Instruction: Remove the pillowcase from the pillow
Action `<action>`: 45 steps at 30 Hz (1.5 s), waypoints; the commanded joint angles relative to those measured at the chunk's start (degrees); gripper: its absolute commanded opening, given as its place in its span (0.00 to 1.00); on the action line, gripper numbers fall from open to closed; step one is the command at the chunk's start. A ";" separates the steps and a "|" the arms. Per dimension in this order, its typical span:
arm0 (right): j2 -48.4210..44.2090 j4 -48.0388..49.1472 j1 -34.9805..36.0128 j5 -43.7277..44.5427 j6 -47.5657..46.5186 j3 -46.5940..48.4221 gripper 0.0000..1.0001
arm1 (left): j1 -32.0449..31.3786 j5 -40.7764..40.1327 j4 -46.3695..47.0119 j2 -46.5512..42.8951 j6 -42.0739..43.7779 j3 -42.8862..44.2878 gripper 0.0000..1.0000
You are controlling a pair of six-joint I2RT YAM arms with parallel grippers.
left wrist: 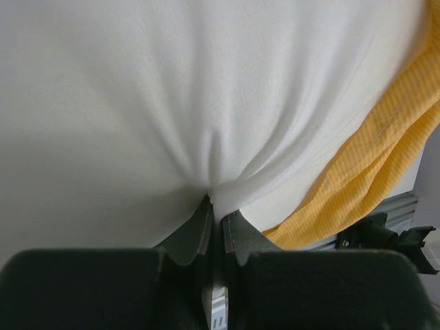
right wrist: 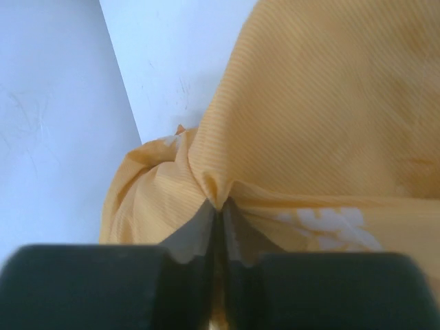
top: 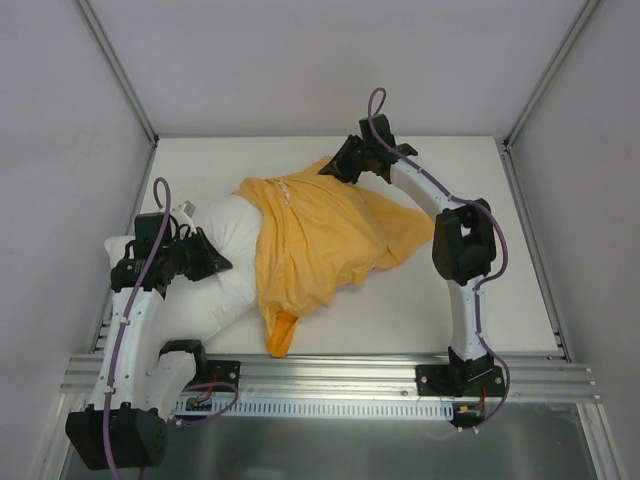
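Top external: left fingers (top: pixel 212 262) on pillow (top: pixel 226 228), right fingers (top: pixel 338 166) on pillowcase (top: pixel 320 238).

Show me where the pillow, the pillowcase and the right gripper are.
pillow (top: pixel 232 228), top view, bare white part.
pillowcase (top: pixel 320 240), top view, middle of the orange fabric.
right gripper (right wrist: pixel 218 206), right wrist view, where its jaws meet.

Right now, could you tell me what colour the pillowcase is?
The pillowcase is orange-yellow, finely striped; right wrist view shows it best.

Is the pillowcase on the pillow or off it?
Partly off. The white pillow sticks out bare on the left, pinched by the left pincer; the pillowcase, pinched by the right pincer, covers the rest.
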 commanded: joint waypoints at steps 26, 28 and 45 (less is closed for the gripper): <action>-49.58 -7.70 -32.09 7.62 -9.05 -15.35 0.01 | 3.24 -14.56 -8.62 2.24 0.75 15.30 0.00; -51.42 -8.76 -34.18 9.73 -9.68 -16.83 0.01 | 3.68 -15.79 -9.06 2.85 1.10 16.71 0.00; -57.85 -8.15 -66.36 -5.72 -1.69 -22.02 0.01 | 13.87 -14.39 -8.45 12.87 -1.53 26.37 0.00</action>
